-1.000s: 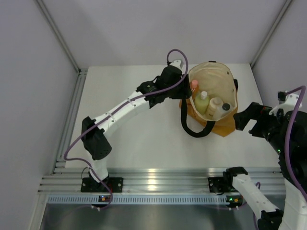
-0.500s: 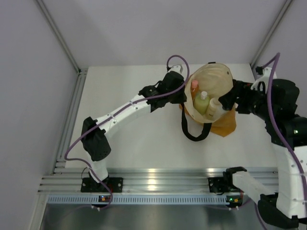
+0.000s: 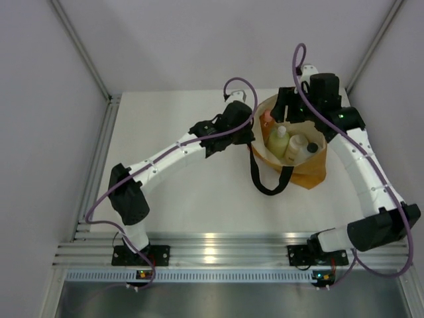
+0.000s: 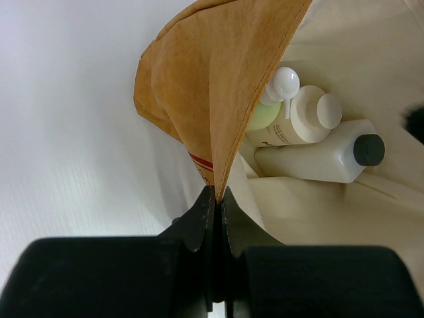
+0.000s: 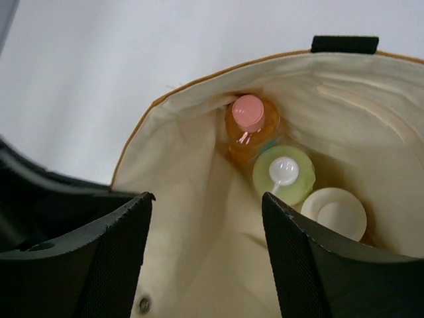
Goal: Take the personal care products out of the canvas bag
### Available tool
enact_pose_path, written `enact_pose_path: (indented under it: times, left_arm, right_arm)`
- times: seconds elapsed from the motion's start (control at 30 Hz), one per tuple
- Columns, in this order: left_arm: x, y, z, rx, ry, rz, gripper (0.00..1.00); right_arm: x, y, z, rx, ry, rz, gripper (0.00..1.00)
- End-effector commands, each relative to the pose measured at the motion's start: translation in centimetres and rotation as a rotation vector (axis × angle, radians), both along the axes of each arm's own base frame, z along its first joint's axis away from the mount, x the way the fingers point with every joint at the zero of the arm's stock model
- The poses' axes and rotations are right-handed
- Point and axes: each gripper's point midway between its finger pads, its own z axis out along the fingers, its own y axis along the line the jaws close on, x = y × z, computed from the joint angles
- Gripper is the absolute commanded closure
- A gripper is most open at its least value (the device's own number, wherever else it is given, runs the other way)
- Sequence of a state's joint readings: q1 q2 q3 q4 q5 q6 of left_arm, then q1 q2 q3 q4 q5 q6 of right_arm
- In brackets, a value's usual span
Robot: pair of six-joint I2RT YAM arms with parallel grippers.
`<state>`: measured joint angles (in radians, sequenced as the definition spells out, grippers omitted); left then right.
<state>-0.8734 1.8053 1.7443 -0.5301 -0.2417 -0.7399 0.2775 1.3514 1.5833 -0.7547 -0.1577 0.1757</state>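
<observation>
The canvas bag (image 3: 306, 171) lies at the table's far right, its mouth facing up. My left gripper (image 4: 217, 192) is shut on the bag's tan rim (image 4: 199, 86), at the left edge (image 3: 254, 138). Inside stand the personal care products: an orange bottle with a pink cap (image 5: 248, 126), a yellow-green one with a white cap (image 5: 285, 173), a squat cream one (image 5: 334, 212) and a clear-white one with a black cap (image 4: 324, 159). My right gripper (image 5: 207, 199) hangs open over the cream lining (image 5: 192, 159), just behind the bottles, with nothing between its fingers.
One black loop handle (image 3: 268, 180) lies on the table in front of the bag; the other (image 5: 344, 44) sits at the far rim. Grey walls close in the table at the back and both sides. A metal rail (image 3: 212, 252) runs along the near edge.
My right arm has swung from the right side to above the bag's far rim, its jaws narrowing somewhat. My left gripper has shut on the rim and drawn it slightly left.
</observation>
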Motion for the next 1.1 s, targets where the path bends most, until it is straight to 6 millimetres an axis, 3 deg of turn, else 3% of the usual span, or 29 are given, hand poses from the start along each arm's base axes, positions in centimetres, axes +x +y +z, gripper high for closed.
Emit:
enact_pose_path:
  times: [0.0, 0.23, 0.33, 0.53, 0.67, 0.83, 1.07]
  left_arm:
    - [0.8, 0.5, 4.9, -0.098, -0.079, 0.072, 1.00]
    - [1.5, 0.1, 6.0, -0.182, -0.058, 0.146, 1.00]
    - [1.5, -0.8, 6.8, -0.216, -0.050, 0.125, 1.00]
    - [1.5, -2.4, 6.5, -0.233, -0.023, 0.078, 1.00]
    - [1.5, -2.7, 6.5, -0.227, -0.029, 0.058, 1.00]
    - [1.7, -3.0, 6.1, -0.214, -0.030, 0.049, 1.00]
    - [1.7, -3.4, 5.6, -0.210, -0.022, 0.031, 1.00]
  right_arm:
    - [4.1, 0.3, 0.2, -0.066, -0.125, -0.026, 0.36]
    - [8.4, 0.7, -4.5, -0.100, -0.137, -0.074, 0.44]
    - [10.0, 0.8, -5.7, -0.094, -0.165, -0.102, 0.44]
    - [12.0, 2.3, -7.8, -0.081, -0.150, -0.092, 0.42]
    - [12.6, 2.4, -9.4, -0.088, -0.124, -0.095, 0.43]
    - [11.7, 3.1, -10.8, -0.102, -0.113, -0.070, 0.45]
    - [11.2, 2.9, -12.8, -0.153, -0.093, -0.070, 0.67]
